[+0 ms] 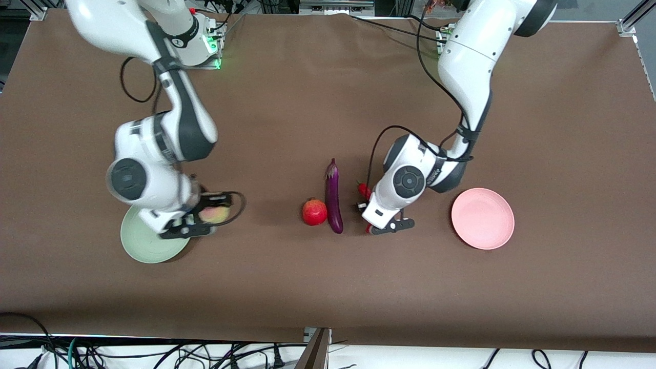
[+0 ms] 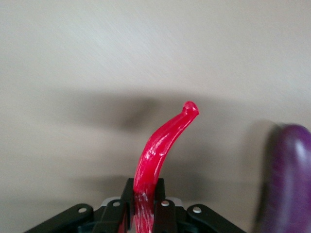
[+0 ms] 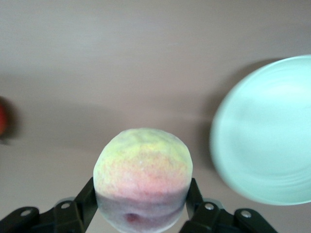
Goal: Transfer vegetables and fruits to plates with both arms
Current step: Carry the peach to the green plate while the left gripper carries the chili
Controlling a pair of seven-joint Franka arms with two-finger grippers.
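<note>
My right gripper point(image 1: 210, 216) is shut on the yellow-green, pink-blushed fruit point(image 1: 217, 212) and holds it in the air beside the mint green plate point(image 1: 146, 246). In the right wrist view the fingers clamp both sides of this fruit point(image 3: 143, 174), with the green plate point(image 3: 265, 136) off to one side. My left gripper point(image 2: 144, 201) is shut on the middle of the curved red chili point(image 2: 163, 143), low over the table beside the purple eggplant point(image 1: 333, 197). The red fruit point(image 1: 314, 212) lies against the eggplant. The pink plate point(image 1: 483, 218) is bare.
Brown cloth covers the table point(image 1: 318, 287). The eggplant point(image 2: 286, 179) lies close alongside the left gripper point(image 1: 363, 205). Cables trail from both arms, and more hang along the table edge nearest the front camera.
</note>
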